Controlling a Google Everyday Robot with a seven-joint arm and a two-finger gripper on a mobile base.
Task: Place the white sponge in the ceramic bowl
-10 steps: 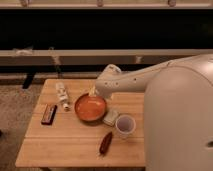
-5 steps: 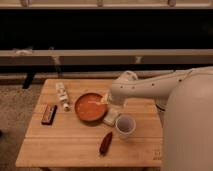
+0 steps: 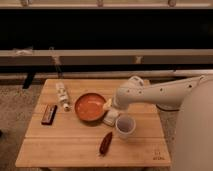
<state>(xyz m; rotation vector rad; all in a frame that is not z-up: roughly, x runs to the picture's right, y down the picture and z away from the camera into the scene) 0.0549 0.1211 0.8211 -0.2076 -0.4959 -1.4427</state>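
The ceramic bowl (image 3: 90,107), orange-brown inside with a darker rim, stands in the middle of the wooden table (image 3: 75,150). The white sponge (image 3: 111,118) lies on the table just right of the bowl, between it and the white cup (image 3: 125,126). My gripper (image 3: 111,105) is at the end of the white arm (image 3: 160,92) that reaches in from the right. It hangs just above the sponge, by the bowl's right rim. Its pale tip is in view.
A small white bottle (image 3: 62,95) lies left of the bowl. A dark flat rectangular object (image 3: 48,114) lies near the table's left edge. A red-brown elongated object (image 3: 105,143) lies at the front. A dark bench and wall run behind the table.
The arm has swung to the right and a little toward the front, from over the bowl's right side to above the sponge. The sponge, bowl and cup have not moved.
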